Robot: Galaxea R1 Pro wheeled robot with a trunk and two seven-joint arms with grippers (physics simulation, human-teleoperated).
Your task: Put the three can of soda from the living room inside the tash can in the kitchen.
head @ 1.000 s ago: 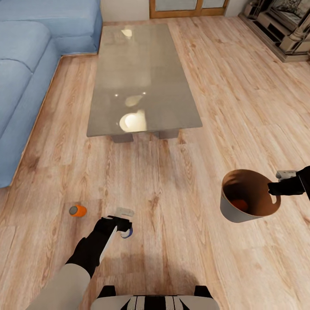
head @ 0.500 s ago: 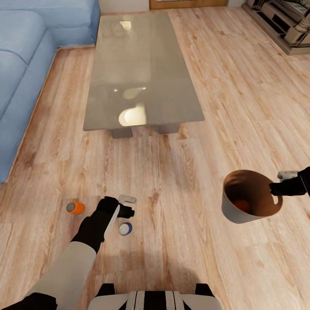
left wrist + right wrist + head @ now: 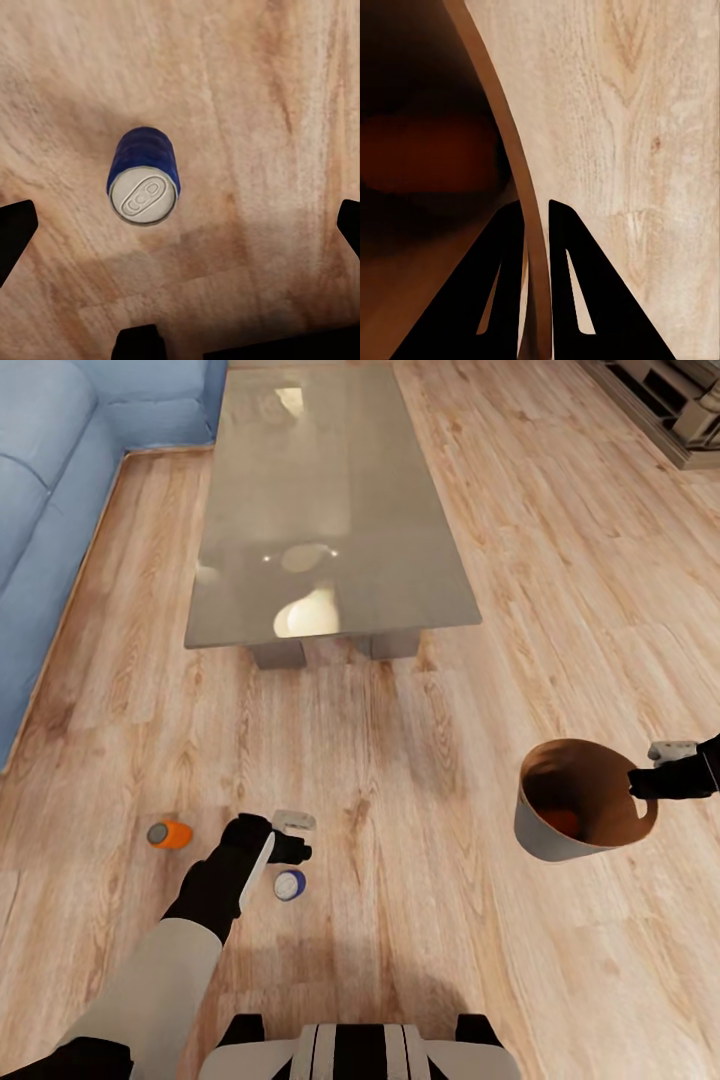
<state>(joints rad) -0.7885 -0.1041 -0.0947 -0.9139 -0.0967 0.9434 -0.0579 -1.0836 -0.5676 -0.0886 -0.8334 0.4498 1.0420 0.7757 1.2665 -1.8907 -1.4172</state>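
The left gripper [image 3: 292, 838] hangs above the wood floor [image 3: 420, 920] with its fingers spread wide; in the left wrist view the two fingertips [image 3: 15, 232] sit at opposite edges of the frame with nothing between them but the dark blue can [image 3: 143, 184]. This can stands upright on the floor just beside the gripper, on the side away from the coffee table [image 3: 325, 520]. Its grey metal top with the pull-tab outline is clear in the left wrist view; no brand or writing can be read on it. In the head view it appears as a small blue ring with a pale top [image 3: 290, 884].

An orange can [image 3: 169, 833] lies on its side on the floor, near the left gripper and well apart from the coffee table, toward the blue sofa [image 3: 40, 510].

The right gripper [image 3: 655, 780] is pinched on the rim of the trash can [image 3: 560, 840], which it holds off the floor, tilted. The right wrist view shows one finger [image 3: 499, 285] inside the wall and one outside, with the thin rim [image 3: 521, 195] between them. Another orange can [image 3: 563, 822] lies inside on the brown bottom; in the right wrist view it is only a dim reddish blur [image 3: 427, 161]. No label is legible on the trash can.
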